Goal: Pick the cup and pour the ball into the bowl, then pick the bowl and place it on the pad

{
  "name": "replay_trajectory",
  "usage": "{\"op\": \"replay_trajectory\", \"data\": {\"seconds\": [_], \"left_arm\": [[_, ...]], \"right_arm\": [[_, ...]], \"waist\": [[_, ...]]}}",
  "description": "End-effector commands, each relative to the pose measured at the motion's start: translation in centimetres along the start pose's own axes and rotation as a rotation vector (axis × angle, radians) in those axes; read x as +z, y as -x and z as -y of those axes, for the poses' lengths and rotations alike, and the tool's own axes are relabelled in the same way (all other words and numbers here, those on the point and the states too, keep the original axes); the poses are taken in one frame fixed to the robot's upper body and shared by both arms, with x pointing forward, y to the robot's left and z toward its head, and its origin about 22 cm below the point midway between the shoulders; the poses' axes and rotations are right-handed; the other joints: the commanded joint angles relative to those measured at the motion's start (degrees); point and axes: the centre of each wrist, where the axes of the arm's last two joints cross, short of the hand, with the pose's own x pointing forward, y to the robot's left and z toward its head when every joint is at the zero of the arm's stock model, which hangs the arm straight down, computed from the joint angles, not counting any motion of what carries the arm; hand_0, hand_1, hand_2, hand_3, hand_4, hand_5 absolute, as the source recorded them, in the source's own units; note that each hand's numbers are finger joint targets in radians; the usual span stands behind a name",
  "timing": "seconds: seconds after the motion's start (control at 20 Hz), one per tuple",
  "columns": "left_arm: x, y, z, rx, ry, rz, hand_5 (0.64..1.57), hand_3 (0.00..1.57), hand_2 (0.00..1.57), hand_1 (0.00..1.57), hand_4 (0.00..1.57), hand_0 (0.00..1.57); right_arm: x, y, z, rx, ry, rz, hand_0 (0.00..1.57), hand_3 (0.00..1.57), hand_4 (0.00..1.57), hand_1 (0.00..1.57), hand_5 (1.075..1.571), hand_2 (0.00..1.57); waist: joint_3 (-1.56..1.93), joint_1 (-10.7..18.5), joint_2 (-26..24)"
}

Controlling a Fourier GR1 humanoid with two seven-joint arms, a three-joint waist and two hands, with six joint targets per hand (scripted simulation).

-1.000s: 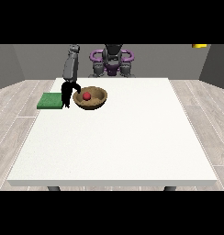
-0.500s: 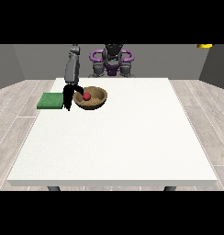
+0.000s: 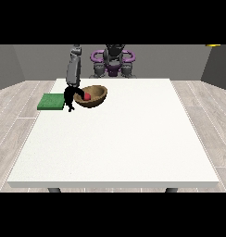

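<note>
Near half of the white counter (image 3: 115, 148) carries nothing I can see; all the action sits toward the far edge, around 11 o'clock from the counter's middle. The hand at the view's left (image 3: 69, 97) hangs there with its fingers (image 3: 79, 92) curled over the near-left rim of the wooden bowl (image 3: 94, 96), which looks tipped down on that side, so it appears to have hold of it. The red ball (image 3: 87, 96) is inside the bowl, just beside the fingers. Only a sliver of the yellow cup is in sight, at the view's top right edge. The green pad (image 3: 51, 101) lies at the bowl's 9 o'clock, just beyond the hand, on the counter's left edge.

Judgement: pouring done, bowl pick in hand. Next move calls for lifting the bowl level so the ball stays in, carrying toward 9 o'clock and setting it on the pad. The other hand does not show; the robot body stands behind, at 12 o'clock.
</note>
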Motion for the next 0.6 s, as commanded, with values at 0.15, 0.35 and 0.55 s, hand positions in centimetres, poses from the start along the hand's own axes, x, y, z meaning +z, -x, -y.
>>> {"op": "replay_trajectory", "data": {"seconds": [0.15, 0.35, 0.55], "left_arm": [[0.1, -0.7, -0.3, 0.019, 0.024, 0.029, 1.523, 0.00, 0.00, 0.00, 1.07, 0.00], [0.2, -0.8, -1.0, 0.009, -0.005, 0.014, 1.520, 0.00, 0.00, 0.00, 1.14, 0.00], [1.6, 2.4, -2.3, 0.030, -0.009, -0.082, 1.526, 0.00, 0.00, 0.00, 1.19, 0.00]], "right_arm": [[3.2, 2.1, 5.4, 0.238, 0.172, -0.238, 1.57, 1.57, 0.90, 1.57, 1.495, 1.57], [2.2, 0.4, 6.5, 0.332, 0.179, -0.236, 1.57, 1.37, 0.96, 1.57, 1.536, 1.57], [-0.5, -3.7, 8.2, 0.413, 0.224, -0.240, 1.57, 1.25, 1.01, 1.57, 1.546, 1.57]], "waist": [[1.83, 2.0, 3.7], [1.70, 1.3, 1.7], [1.54, 0.4, -3.2]]}}
